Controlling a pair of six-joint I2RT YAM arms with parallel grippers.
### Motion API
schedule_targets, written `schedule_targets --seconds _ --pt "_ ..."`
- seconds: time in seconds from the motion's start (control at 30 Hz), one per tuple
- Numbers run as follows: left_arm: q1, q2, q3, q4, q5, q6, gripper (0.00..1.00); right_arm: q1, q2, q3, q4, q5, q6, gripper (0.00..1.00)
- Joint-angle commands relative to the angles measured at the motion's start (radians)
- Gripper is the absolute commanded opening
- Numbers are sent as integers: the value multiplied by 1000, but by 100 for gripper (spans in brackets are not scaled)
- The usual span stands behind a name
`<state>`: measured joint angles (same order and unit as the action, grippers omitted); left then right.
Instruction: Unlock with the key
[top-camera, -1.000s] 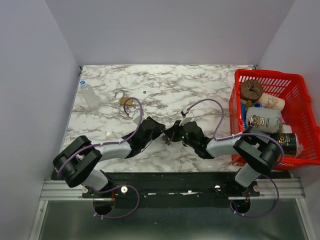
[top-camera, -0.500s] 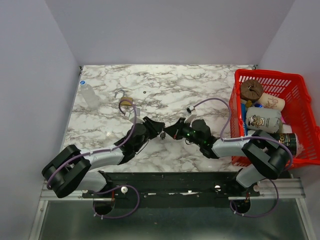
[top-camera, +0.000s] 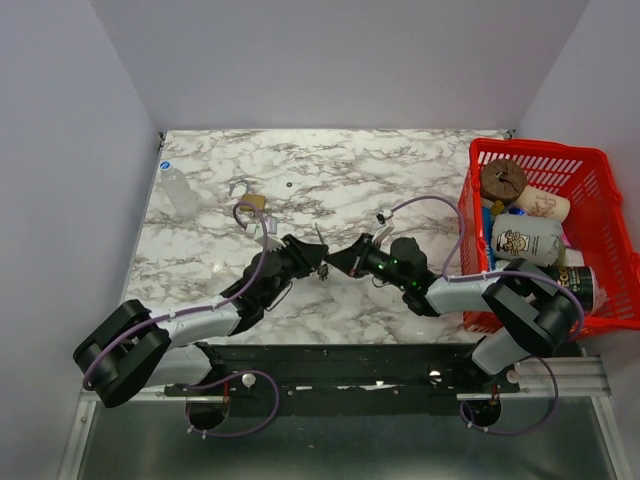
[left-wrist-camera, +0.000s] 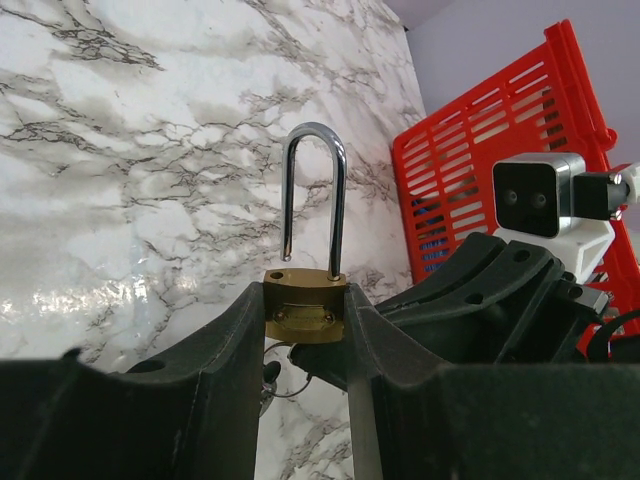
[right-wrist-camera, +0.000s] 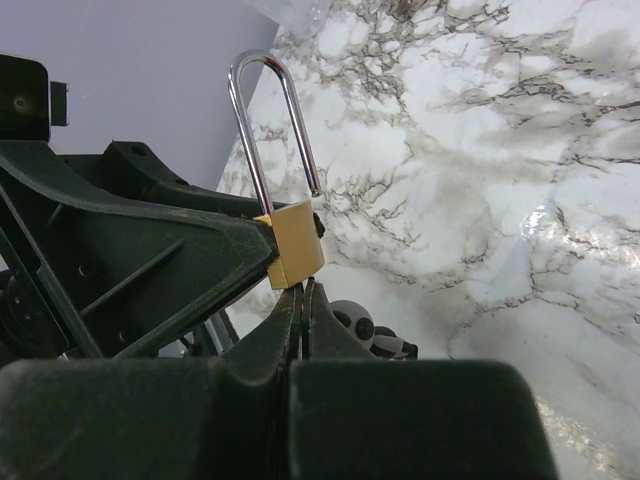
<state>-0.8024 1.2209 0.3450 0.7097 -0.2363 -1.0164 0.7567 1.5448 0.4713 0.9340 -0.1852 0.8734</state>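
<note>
Padlock (left-wrist-camera: 305, 308): hangs lifted over the marble table (top-camera: 400, 170), front middle, clamped by its brass body in the left hand (top-camera: 306, 262). Meets the right hand (top-camera: 345, 262) from below, pinched shut on the key (right-wrist-camera: 304, 300) at the keyway. Shows the shackle's free leg out of its hole, so looks unlocked. Next, probably calls for steadying the body and drawing the key straight out.
</note>
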Motion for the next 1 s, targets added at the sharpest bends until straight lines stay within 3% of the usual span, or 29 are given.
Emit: schedule_targets --seconds 0.0,0.2,0.3,0.33,0.43,0.63,0.77,0.97 --pt "-24 -38 -35 69 166 35 0 -25 14 4 137 21 15 1" --pt "-24 -73 -12 -34 146 50 0 -26 -9 7 100 15 -33 3" --pt "-17 -86 35 -154 111 55 0 -25 -46 4 45 18 -76 21" --pt "-14 -89 49 -183 103 56 0 -25 -58 0 31 18 -86 36" --pt "22 -89 86 -253 89 82 0 -28 -104 -37 6 -5 -122 57" --pt "111 -100 98 -248 187 166 0 -30 -242 -115 -49 -40 -181 77" --pt "129 -130 95 -250 297 260 0 -46 -347 -61 -162 -112 -322 82" --pt "144 -221 51 -239 462 378 0 -51 -416 136 -483 -311 -598 83"
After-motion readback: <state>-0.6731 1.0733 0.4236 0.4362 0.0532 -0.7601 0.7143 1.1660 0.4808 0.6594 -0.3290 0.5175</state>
